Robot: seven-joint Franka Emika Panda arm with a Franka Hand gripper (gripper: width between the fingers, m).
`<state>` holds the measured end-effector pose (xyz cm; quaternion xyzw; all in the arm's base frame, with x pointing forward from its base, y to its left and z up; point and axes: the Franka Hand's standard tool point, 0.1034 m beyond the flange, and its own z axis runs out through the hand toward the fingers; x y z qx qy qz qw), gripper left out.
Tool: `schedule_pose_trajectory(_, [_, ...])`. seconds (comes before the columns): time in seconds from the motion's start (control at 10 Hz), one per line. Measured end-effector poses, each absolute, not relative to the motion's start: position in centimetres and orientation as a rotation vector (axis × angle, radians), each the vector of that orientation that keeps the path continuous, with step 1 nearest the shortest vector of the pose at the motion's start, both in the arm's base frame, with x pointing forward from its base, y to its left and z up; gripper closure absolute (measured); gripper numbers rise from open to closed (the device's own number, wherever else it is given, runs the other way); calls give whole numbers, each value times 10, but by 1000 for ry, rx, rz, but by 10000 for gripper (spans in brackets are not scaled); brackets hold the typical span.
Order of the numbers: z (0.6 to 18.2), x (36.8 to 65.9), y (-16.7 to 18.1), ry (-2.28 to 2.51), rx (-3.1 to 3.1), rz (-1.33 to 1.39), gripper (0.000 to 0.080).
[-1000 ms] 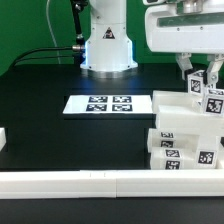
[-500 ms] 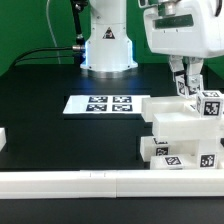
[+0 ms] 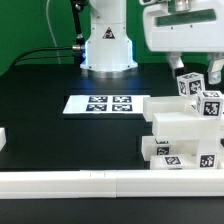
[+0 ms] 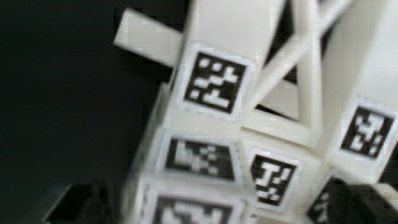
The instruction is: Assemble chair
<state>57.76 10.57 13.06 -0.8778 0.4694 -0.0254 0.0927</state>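
The chair (image 3: 182, 136) is a partly built cluster of chunky white tagged parts at the exterior view's right. A tagged leg post (image 3: 190, 85) stands upright at the cluster's back, and a tagged block (image 3: 209, 104) sits beside it. My gripper (image 3: 195, 72) hangs just above the post with its fingers (image 3: 178, 68) spread to either side, apart from it and holding nothing. In the wrist view the tagged white parts (image 4: 214, 80) fill the middle and right. There the gripper (image 4: 214, 205) straddles the post top, one dark finger at each edge.
The marker board (image 3: 100, 104) lies flat on the black table in the middle. The robot base (image 3: 107, 45) stands behind it. A long white rail (image 3: 90, 181) runs along the front edge. A small white part (image 3: 3, 138) sits at the exterior view's far left.
The gripper carried the post slightly sideways, then its fingers opened and let go. The post now stands on its own.
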Motion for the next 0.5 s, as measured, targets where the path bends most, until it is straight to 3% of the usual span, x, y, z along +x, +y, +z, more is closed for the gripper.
schedule_pose_trajectory(0.2, [130,578,108,934,-2823,-116,152])
schedule_pose_trajectory(0.5, [129,578,106,660,-2913,-141,151])
